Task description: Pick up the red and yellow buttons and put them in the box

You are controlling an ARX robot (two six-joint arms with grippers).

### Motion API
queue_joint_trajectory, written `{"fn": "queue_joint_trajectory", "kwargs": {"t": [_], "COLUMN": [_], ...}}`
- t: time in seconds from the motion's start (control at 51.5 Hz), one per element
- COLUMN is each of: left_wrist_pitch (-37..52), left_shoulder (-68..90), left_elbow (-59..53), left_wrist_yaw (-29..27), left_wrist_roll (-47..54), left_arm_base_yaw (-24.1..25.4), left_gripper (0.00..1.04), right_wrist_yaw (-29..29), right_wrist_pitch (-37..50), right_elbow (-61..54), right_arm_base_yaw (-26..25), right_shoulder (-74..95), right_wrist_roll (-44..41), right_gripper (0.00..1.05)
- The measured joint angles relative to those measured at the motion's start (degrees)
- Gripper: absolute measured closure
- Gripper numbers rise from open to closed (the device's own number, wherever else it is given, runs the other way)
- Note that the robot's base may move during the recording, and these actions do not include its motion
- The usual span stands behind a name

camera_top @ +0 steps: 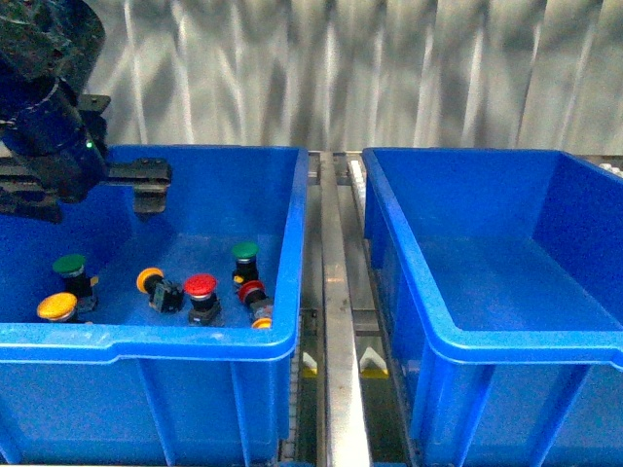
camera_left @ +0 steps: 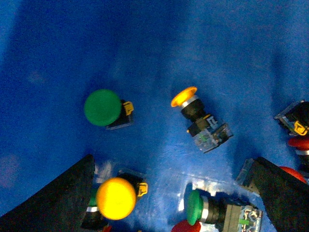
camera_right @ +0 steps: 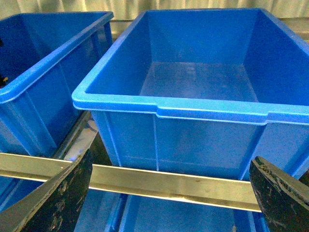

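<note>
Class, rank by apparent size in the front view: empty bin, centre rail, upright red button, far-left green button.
1. empty bin
2. centre rail
3. upright red button and far-left green button look alike; not ranked.

The box [camera_right: 193, 111] is smooth blue plastic with a soft sheen (faintly scuffed on its floor). The rail [camera_right: 159, 182] is brushed metal. The yellow button [camera_left: 116, 198] has a glossy cap.

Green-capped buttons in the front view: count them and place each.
2, both in the left bin: one green-capped button far left, behind a yellow-capped one; the other toward the right wall. The near wall may hide more.
</note>
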Motion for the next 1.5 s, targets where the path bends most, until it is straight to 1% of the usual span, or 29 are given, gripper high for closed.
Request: {"fn": "queue_joint_trajectory", "kwargs": {"t": [0.194, 0.641, 0.875, 1.069, 1.224, 1.496], "left_wrist_pitch": [-4.15, -11.04, -17.4, -22.97, -25.99, -26.97], "left_shoulder": [6.62, 16.37, 21.9, 25.53, 27.08, 27.47], "left_elbow": [9.49, 21.42, 29.7, 36.15, 38.99, 39.6], "left_wrist_yaw": [0.31, 4.26, 4.26, 3.91, 4.63, 6.25], "left_wrist_roll": [-0.61, -2.6, -2.99, -3.54, -3.93, -4.57], "left_arm_base_yaw": [-1.73, -3.39, -4.83, -4.98, -5.01, -5.84], "left_gripper": [0.08, 0.08, 0.08, 0.08, 0.08, 0.08], "right_wrist_yaw": [0.0, 0.0, 0.0, -0.02, 0.0, 0.0], "right_wrist_pitch": [0.0, 0.0, 0.0, 0.0, 0.0, 0.0], "right_elbow": [0.0, 0.0, 0.0, 0.0, 0.0, 0.0], "right_arm_base_yaw": [0.0, 0.0, 0.0, 0.0, 0.0, 0.0], "right_shoulder": [0.0, 0.0, 0.0, 0.0, 0.0, 0.0], "right_wrist_roll": [0.0, 0.0, 0.0, 0.0, 0.0, 0.0], "right_gripper": [0.07, 0.07, 0.07, 0.07, 0.07, 0.07]}}
